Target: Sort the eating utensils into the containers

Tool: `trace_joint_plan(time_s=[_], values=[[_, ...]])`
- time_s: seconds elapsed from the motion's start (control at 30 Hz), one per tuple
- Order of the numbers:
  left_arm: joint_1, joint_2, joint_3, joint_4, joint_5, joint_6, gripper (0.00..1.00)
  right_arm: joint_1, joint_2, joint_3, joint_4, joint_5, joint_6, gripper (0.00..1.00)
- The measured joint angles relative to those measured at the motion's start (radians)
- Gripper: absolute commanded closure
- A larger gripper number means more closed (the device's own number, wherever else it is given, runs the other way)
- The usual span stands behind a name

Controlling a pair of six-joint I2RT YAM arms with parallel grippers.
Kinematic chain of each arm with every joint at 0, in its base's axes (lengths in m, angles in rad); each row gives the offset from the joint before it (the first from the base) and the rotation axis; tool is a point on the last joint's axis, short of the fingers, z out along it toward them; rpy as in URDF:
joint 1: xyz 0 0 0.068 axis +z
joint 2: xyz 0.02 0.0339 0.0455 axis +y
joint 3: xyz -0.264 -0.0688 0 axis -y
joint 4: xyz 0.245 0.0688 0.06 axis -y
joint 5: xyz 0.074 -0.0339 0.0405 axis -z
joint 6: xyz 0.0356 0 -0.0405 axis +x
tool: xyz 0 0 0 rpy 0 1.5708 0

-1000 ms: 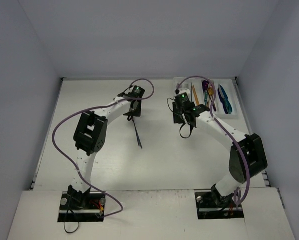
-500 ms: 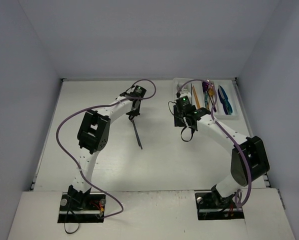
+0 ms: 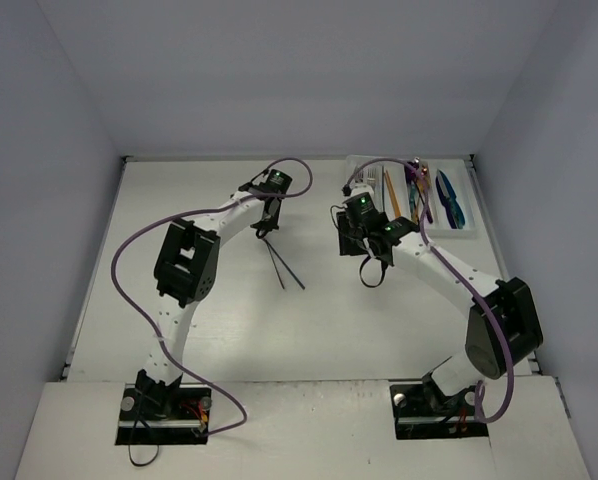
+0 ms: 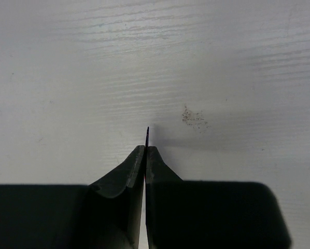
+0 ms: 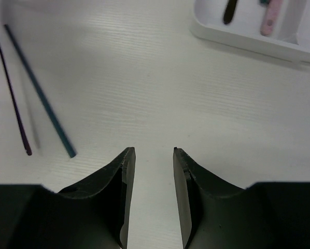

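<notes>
My left gripper is shut on the top end of a thin dark purple stick. In the left wrist view only the stick's tip shows above the closed left gripper. A teal stick lies beside it, and the two form a narrow V. Both show in the right wrist view, purple and teal. My right gripper is open and empty over bare table, as the right wrist view shows. The white tray at the back right holds gold, purple and blue-teal utensils.
The tray's near rim shows at the top right of the right wrist view, with a dark handle and a pink handle inside. Grey walls close in the white table on three sides. Purple cables loop over both arms.
</notes>
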Motion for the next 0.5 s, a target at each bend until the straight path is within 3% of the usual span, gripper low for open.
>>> trace_joint_plan(time_s=[0.23, 0.5], values=[[0.009, -0.291, -0.123, 0.074, 0.076, -0.002, 1.0, 0.059, 0.0, 0.125, 0.004, -0.168, 0.003, 0.53], [0.011, -0.684, -0.421, 0.379, 0.25, -0.1, 1.0, 0.071, 0.023, 0.261, 0.038, -0.347, 0.019, 0.5]])
